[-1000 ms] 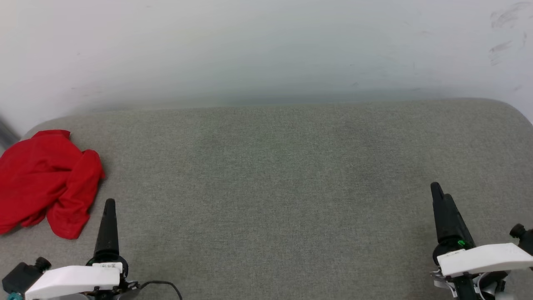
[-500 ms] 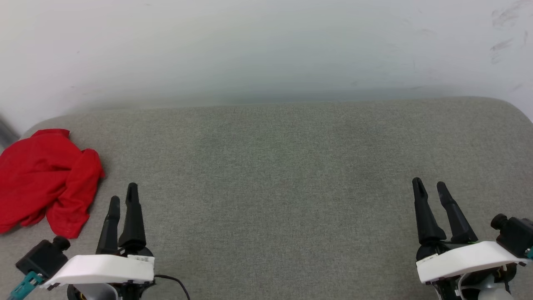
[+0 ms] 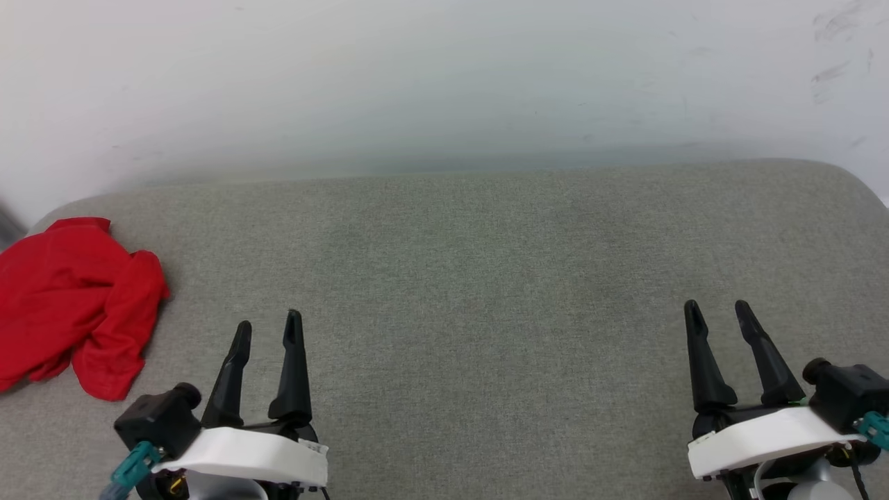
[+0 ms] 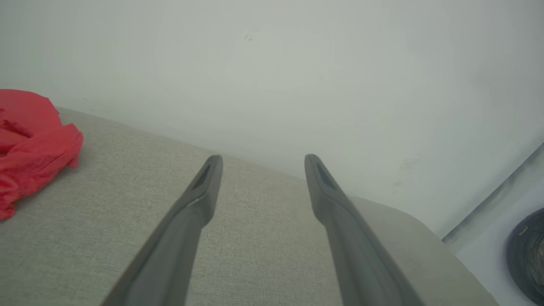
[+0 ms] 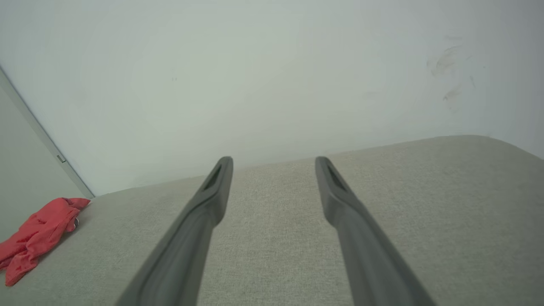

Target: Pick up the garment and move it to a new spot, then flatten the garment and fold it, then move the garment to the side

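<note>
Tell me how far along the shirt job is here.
Done: nothing; the red garment lies crumpled at the left end of the grey cushion, ungripped. In hand: the left hand and right hand are both open and empty, the left one nearer the garment. Left: pick up, move, flatten, fold, set aside.

Soft, even, shadowless light; head view sharp, wrist views hazy with blurred foreground.

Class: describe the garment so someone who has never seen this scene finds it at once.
Start at the grey fabric surface below the pale wall. At its left edge, left of the left gripper, lies the garment, a crumpled heap. Its bright red sets it apart from the grey around it.
</note>
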Motion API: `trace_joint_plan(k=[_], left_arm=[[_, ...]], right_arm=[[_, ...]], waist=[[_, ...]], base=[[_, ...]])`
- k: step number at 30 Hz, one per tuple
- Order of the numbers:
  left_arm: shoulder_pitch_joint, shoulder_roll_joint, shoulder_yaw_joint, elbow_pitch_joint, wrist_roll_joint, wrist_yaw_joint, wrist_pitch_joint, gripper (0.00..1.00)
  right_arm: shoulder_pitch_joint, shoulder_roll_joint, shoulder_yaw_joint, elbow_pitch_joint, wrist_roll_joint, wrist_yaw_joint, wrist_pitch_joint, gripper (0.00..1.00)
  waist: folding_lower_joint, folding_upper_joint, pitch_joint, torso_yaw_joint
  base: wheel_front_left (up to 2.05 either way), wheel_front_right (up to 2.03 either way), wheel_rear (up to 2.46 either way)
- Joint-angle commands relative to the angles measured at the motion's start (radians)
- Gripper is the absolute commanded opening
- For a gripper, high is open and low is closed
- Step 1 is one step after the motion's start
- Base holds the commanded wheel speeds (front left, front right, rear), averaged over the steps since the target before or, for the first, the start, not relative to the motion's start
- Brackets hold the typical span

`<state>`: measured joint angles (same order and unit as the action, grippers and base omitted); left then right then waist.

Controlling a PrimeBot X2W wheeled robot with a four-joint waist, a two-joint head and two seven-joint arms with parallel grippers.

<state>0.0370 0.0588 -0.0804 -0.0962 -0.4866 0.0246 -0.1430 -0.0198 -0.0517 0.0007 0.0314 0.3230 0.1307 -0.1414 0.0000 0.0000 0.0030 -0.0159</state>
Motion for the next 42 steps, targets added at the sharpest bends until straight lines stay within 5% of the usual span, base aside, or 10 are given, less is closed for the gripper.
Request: trace_joint_plan(k=[1, 10, 27, 35, 42], left_arm=[[0.002, 0.008, -0.009, -0.014, 0.023, 0.009, -0.007, 1.00], [0.014, 0.045, -0.076, -0.003, 0.115, 0.067, -0.031, 1.00], [0.036, 0.059, -0.131, 0.069, 0.255, 0.100, -0.069, 1.00], [0.058, 0.025, -0.078, 0.060, 0.241, 0.050, -0.085, 1.00], [0.079, -0.003, -0.005, 0.074, 0.244, -0.052, -0.100, 1.00]], right_arm=[[0.000, 0.001, 0.003, -0.009, -0.027, 0.000, -0.010, 1.00], [0.009, 0.001, 0.001, 0.009, -0.136, 0.000, -0.032, 1.00], [0.017, 0.002, 0.017, 0.007, -0.288, 0.000, -0.071, 1.00], [0.030, 0.002, 0.015, 0.017, -0.242, 0.000, -0.087, 1.00], [0.039, 0.002, 0.012, 0.028, -0.190, 0.000, -0.100, 1.00]], waist=[[0.0000, 0.0000, 0.000, 0.000], [0.0000, 0.0000, -0.001, -0.001], [0.0000, 0.0000, -0.006, -0.003], [0.0000, 0.0000, -0.008, -0.005], [0.0000, 0.0000, -0.010, -0.005]], base=[[0.00, 0.00, 0.00], [0.00, 0.00, 0.00], [0.00, 0.00, 0.00], [0.00, 0.00, 0.00], [0.00, 0.00, 0.00]])
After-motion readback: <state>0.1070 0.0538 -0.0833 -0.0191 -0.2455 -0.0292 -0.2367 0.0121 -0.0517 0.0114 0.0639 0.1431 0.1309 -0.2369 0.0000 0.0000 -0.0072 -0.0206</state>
